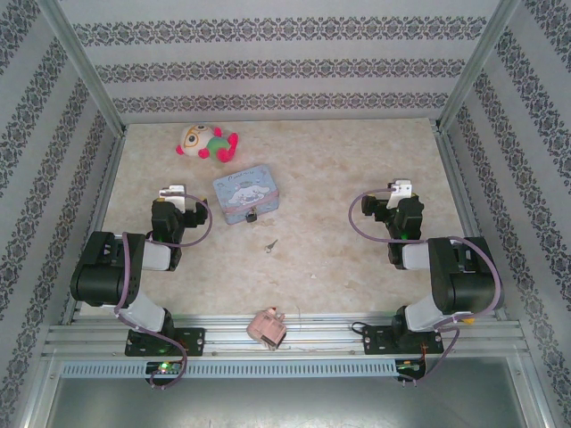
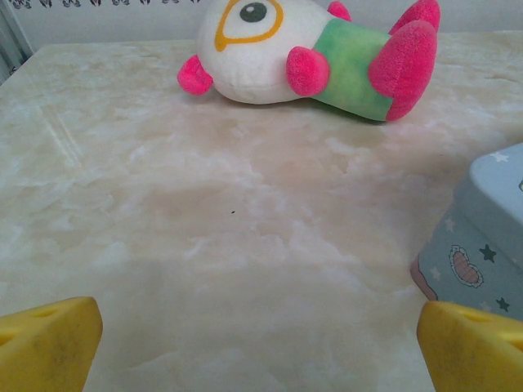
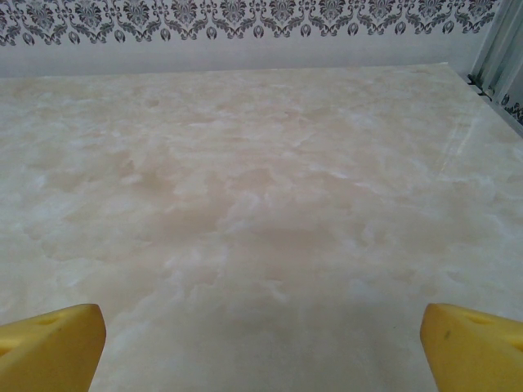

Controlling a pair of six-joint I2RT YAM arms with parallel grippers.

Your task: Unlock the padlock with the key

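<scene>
The tiny dark padlock (image 1: 252, 216) hangs at the front edge of the pale blue cartoon tin (image 1: 244, 193). The small silvery key (image 1: 269, 244) lies flat on the marble table a short way in front of it. My left gripper (image 1: 172, 193) stands open to the left of the tin, nothing between its yellow fingertips (image 2: 49, 343); the tin's corner (image 2: 490, 237) shows at the right of the left wrist view. My right gripper (image 1: 401, 189) stands open far to the right, its yellow fingertips (image 3: 474, 347) wide apart over bare table.
A plush toy (image 1: 207, 143) in white, green and pink lies at the back left, seen close in the left wrist view as the plush toy (image 2: 319, 53). A pink blocky object (image 1: 267, 327) sits on the near rail between the arm bases. Patterned walls enclose the table (image 1: 339, 169).
</scene>
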